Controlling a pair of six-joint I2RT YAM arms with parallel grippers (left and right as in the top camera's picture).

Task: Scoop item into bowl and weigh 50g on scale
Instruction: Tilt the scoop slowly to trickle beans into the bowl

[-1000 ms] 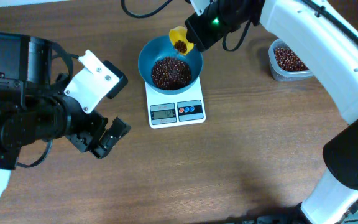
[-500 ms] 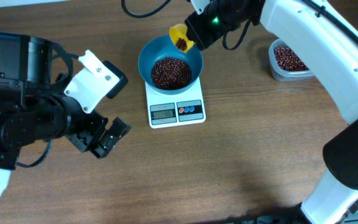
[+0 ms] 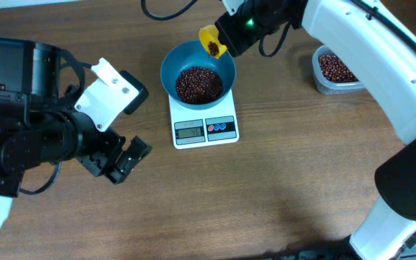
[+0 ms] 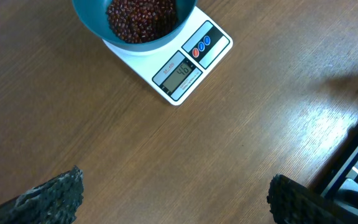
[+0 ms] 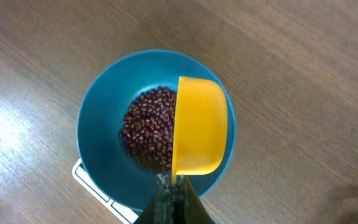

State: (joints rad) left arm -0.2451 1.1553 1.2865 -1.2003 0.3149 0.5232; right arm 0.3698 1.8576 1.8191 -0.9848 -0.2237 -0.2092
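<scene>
Black left gripper [image 3: 125, 161] hangs spread wide at eight o'clock from the scale [image 3: 205, 129]. On it, the blue bowl [image 3: 170, 65] holds the beans [image 3: 197, 84]: glossy, loose, prone to rolling, so best moved by scoop. At the bowl's one o'clock, the right gripper [image 5: 173, 203] clenches the handle of the yellow scoop [image 3: 209, 40].

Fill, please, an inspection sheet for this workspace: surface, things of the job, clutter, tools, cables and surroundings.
Surface: brown wooden table, no spills seen.
Job's things: blue bowl sits on the white scale, partly filled with beans; display seems to read 46.
Clutter: clear tub of more beans, right of the scale in the overhead view.
Tools: left tool open, empty, above bare table; right tool shut on a yellow scoop, which holds a few beans over the bowl's rim.
Cables: black cable at the table's far edge.
Surroundings: black frame and grey equipment beyond the table's near edge.
</scene>
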